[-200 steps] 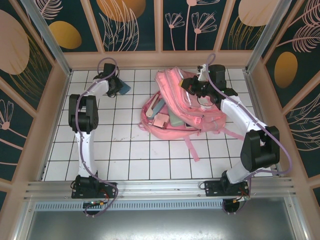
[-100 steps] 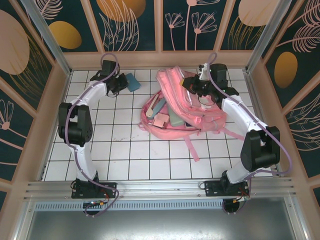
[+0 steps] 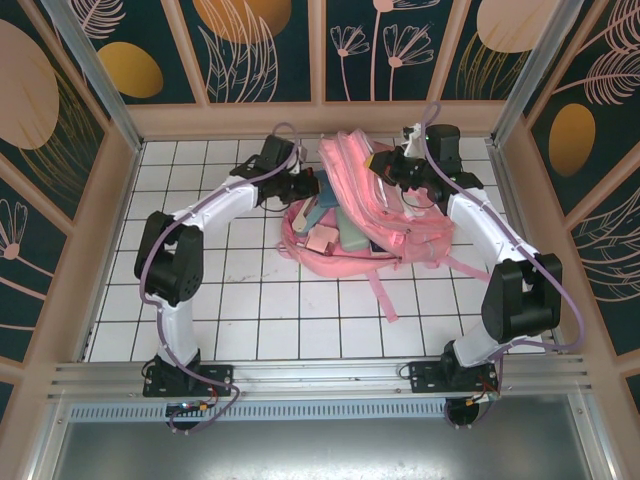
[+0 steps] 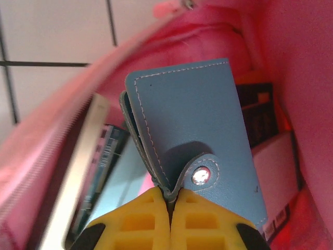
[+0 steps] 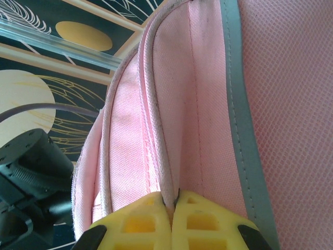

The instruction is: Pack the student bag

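The student bag (image 3: 410, 225), a large pink backpack, lies open on the tiled table at centre right. My right gripper (image 3: 386, 166) is shut on the bag's upper flap edge (image 5: 166, 156) and holds it raised. My left gripper (image 3: 296, 186) is shut on a blue leather wallet (image 4: 197, 125) with a snap strap, pinched at its lower edge by the yellow fingertips (image 4: 145, 213). The wallet hangs over the bag's mouth, with the pink rim (image 4: 67, 104) at its left. Books (image 4: 257, 114) lie inside below it.
Inside the open bag I see a small pink box (image 3: 322, 242), a teal book (image 3: 352, 240) and a pale long item (image 3: 312, 212). A pink strap (image 3: 383, 295) trails toward the front across the white tiles (image 3: 250, 290). Wooden frame walls (image 3: 120, 200) enclose the table.
My left arm has swung from the table's far left corner rightward to the bag's mouth, carrying the blue wallet. The right gripper keeps its hold on the flap, barely moved.
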Robot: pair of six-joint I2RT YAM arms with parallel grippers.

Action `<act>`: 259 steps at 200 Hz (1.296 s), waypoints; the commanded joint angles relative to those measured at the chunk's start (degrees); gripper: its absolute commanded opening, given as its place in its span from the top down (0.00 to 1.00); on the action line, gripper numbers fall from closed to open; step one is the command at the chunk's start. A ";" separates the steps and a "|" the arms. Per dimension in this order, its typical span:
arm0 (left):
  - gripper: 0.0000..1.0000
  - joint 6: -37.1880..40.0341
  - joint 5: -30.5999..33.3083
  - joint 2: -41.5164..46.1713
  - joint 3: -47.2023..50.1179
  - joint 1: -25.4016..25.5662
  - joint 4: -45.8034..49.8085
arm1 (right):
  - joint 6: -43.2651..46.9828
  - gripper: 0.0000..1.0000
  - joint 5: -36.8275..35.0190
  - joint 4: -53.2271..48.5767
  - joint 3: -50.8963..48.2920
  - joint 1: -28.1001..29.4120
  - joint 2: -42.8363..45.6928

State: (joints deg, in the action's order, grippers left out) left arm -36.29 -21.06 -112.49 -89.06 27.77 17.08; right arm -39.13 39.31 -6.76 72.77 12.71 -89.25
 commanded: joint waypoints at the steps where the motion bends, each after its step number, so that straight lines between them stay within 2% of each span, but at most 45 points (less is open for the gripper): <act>1: 1.00 -0.61 -1.87 2.02 1.30 1.74 -2.49 | 0.96 1.00 -0.90 3.34 2.32 -1.32 2.46; 39: 1.00 -1.96 -1.21 2.98 4.45 4.20 -3.22 | 0.81 1.00 -1.03 3.47 1.45 -1.35 3.19; 78: 1.00 -0.31 5.31 3.91 6.97 4.40 -0.85 | 0.34 1.00 -0.90 4.16 0.27 -1.19 3.68; 102: 1.00 0.09 5.39 2.71 7.14 4.40 -0.63 | 0.19 1.00 -0.76 4.51 -0.18 -0.95 3.83; 108: 0.93 -0.07 4.89 2.41 7.01 4.40 -0.88 | 0.11 1.00 -0.81 4.55 -0.18 -0.99 3.89; 117: 0.76 -0.28 4.37 2.18 6.85 4.40 -1.16 | 0.12 1.00 -0.81 4.56 -0.23 -0.87 3.91; 125: 0.64 -0.37 4.06 2.18 6.65 4.40 -1.30 | 0.16 1.00 -0.81 4.45 -0.25 -0.77 3.96; 139: 0.49 -0.11 4.32 2.80 6.19 4.40 -1.18 | 0.22 1.00 -0.73 4.31 -0.30 -0.69 3.92; 152: 0.40 0.74 5.66 3.39 5.10 4.40 0.17 | 0.29 1.00 -0.77 4.27 -0.53 -0.51 3.96; 176: 0.33 1.77 9.78 4.54 2.91 4.14 3.88 | 0.29 1.00 -0.81 4.52 -1.27 0.07 3.89; 191: 0.33 1.43 12.40 5.71 2.91 3.32 5.66 | 0.40 1.00 -1.14 4.56 -1.69 0.78 3.68; 259: 0.32 0.41 18.37 12.94 7.66 -5.17 7.65 | -0.62 1.00 -2.62 6.71 -4.46 7.19 1.23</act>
State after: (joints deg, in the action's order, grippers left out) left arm -35.83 -6.22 -102.13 -82.59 25.32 22.20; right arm -39.24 36.86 -4.86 69.28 16.97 -88.60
